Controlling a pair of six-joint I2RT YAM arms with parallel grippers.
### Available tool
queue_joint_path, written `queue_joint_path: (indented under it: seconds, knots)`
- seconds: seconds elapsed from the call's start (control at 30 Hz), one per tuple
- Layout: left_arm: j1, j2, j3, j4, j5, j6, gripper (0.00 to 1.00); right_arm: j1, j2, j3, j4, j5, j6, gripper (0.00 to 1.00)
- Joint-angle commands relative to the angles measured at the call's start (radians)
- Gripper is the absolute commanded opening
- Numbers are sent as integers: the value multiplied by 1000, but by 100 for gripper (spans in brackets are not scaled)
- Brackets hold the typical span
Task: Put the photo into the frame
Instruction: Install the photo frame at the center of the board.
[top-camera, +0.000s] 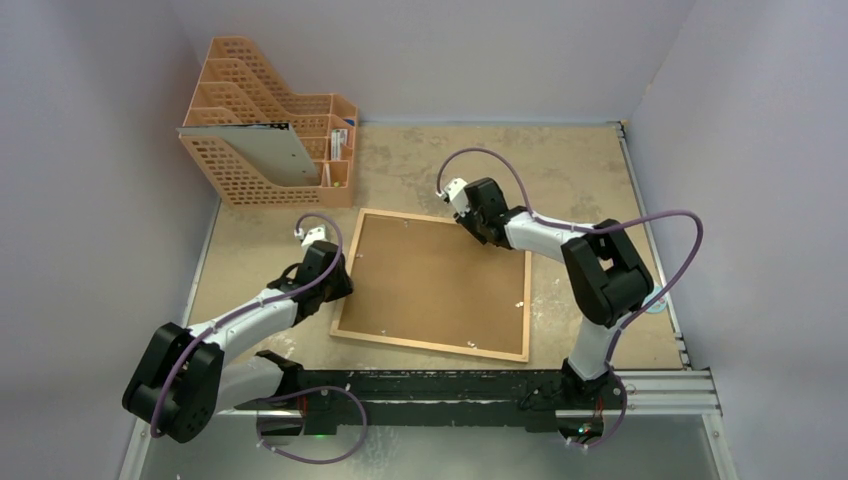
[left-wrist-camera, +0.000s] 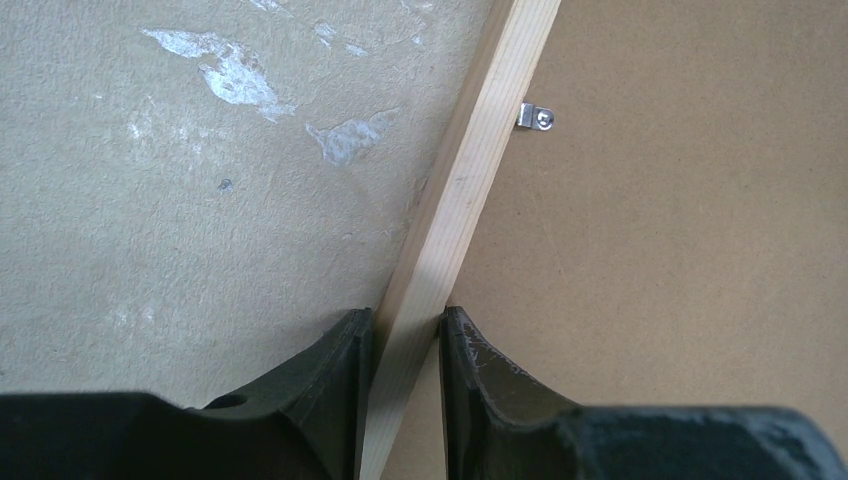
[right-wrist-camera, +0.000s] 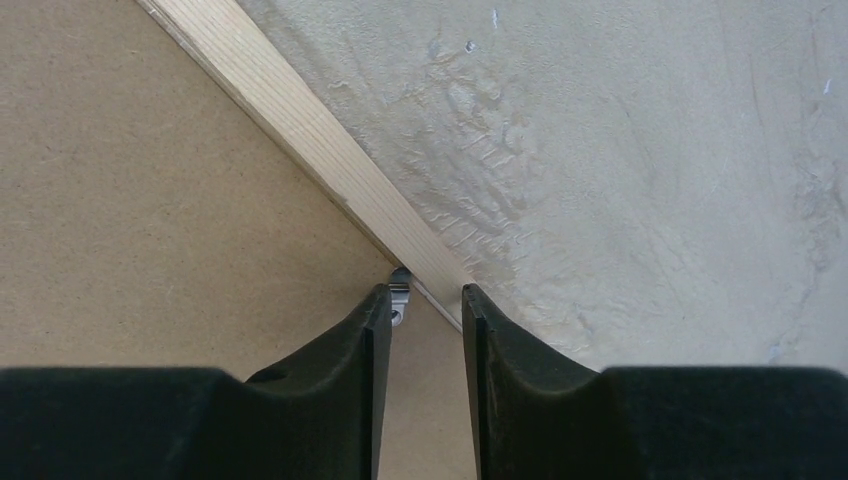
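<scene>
The frame (top-camera: 430, 346) lies face down in the middle of the table, with the brown backing panel (top-camera: 435, 280) filling it. The photo's printed face shows in no view. My left gripper (top-camera: 343, 286) is at the frame's left rail. In the left wrist view its jaws (left-wrist-camera: 408, 318) stand closed on either side of the light-wood rail (left-wrist-camera: 470, 170). My right gripper (top-camera: 480, 232) is at the far rail. In the right wrist view it (right-wrist-camera: 426, 292) is slightly open with nothing between the jaws. Its left fingertip touches a small metal clip (right-wrist-camera: 400, 290) beside the rail (right-wrist-camera: 300, 130).
An orange file rack (top-camera: 270, 135) stands at the back left with a pale sheet (top-camera: 265, 152) leaning in it. Another metal clip (left-wrist-camera: 537, 117) sits on the backing by the left rail. Walls close in the table on the left, right and back.
</scene>
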Motion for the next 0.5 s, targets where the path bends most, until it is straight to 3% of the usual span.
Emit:
queue_joint_path:
  seconds: [0.0, 0.17, 0.33, 0.47]
  knots:
    - [10, 25, -4, -75, -8, 3, 27, -9, 19, -2, 11, 115, -4, 32]
    - [11, 31, -2, -82, -11, 5, 24, -12, 21, -12, 65, 116, 37, 24]
    - [13, 32, -3, -88, -18, 7, 22, -35, 26, -27, 101, 159, 74, 10]
    - [13, 32, -1, -87, -15, 7, 21, -37, 13, -22, 110, 168, 77, 7]
